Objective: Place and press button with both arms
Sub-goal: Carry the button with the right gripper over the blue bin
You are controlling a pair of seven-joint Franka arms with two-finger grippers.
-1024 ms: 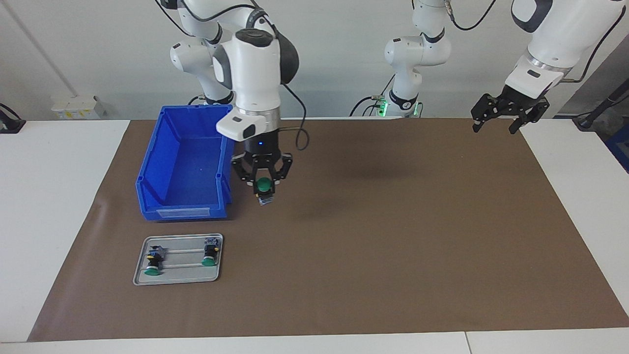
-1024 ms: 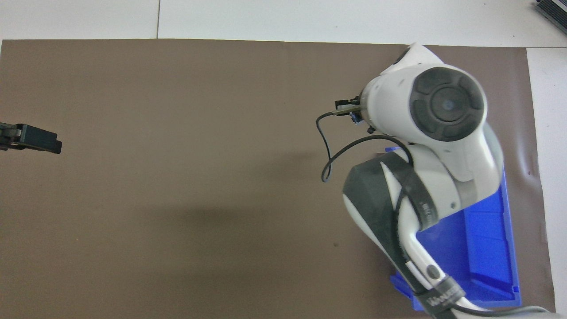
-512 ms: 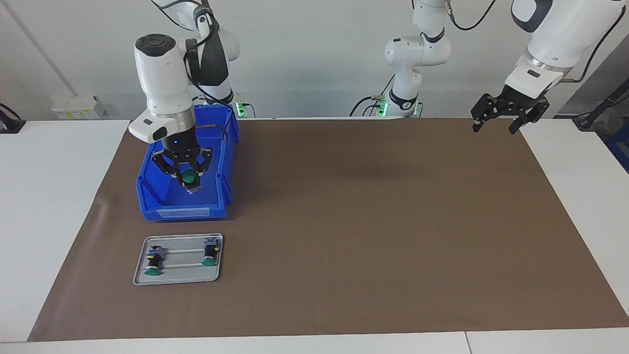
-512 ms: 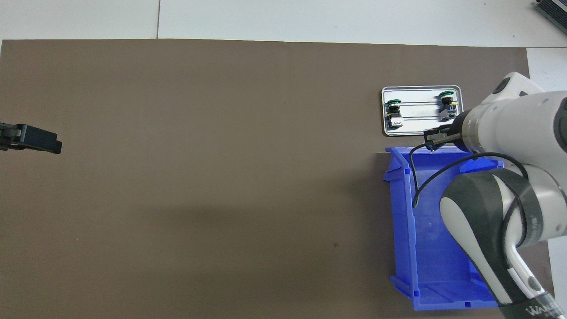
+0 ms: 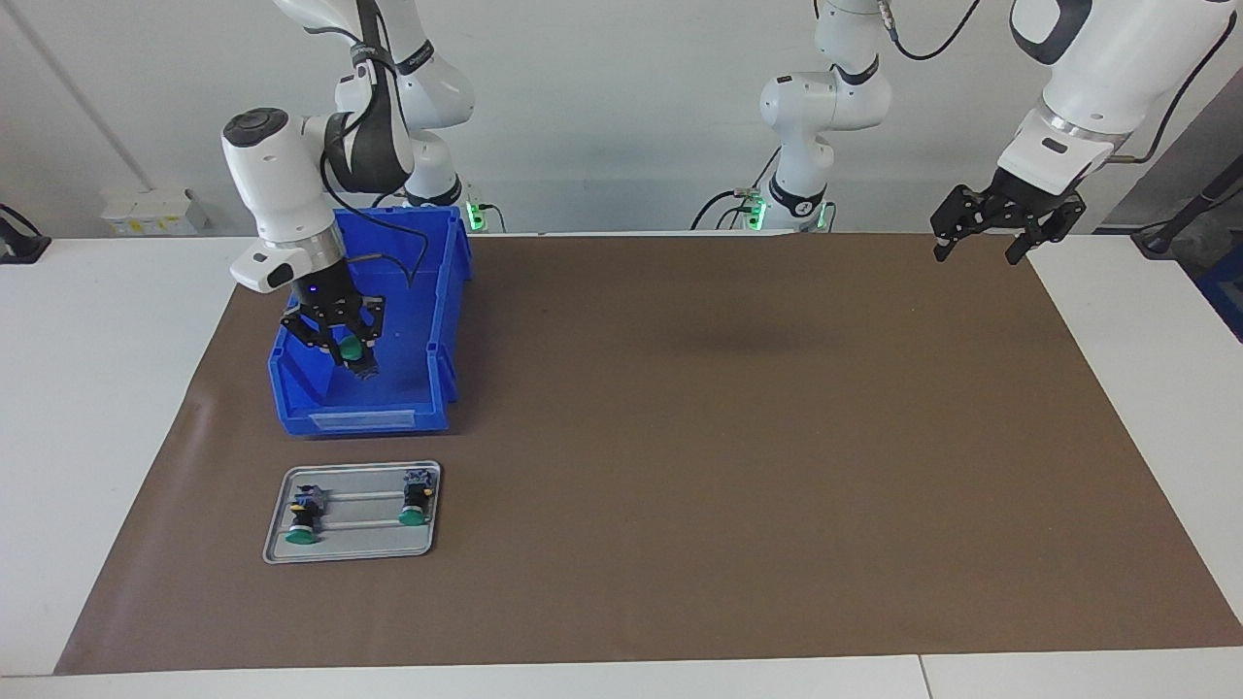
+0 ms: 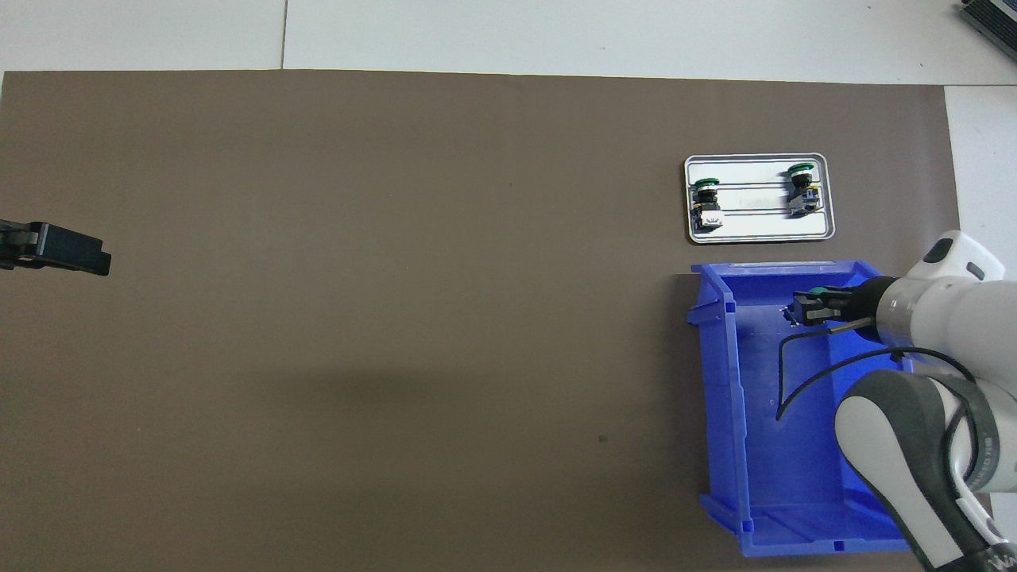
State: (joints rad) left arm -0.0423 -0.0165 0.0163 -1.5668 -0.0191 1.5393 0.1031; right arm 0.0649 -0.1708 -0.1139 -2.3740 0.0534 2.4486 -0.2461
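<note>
Brown mat (image 5: 680,466): covers the table.
Blue bin (image 5: 408,388): at the right arm's end.
Tray (image 5: 352,544): beside the bin, farther from the robots, carrying two like buttons.
Left gripper (image 5: 981,248): waiting, jaws spread.
Right gripper (image 5: 352,361): over the bin, pinching the button (image 5: 347,347).

The right gripper (image 5: 352,357) points down, pinching tight, while the left gripper (image 5: 983,246) hangs up high, spread wide.
</note>
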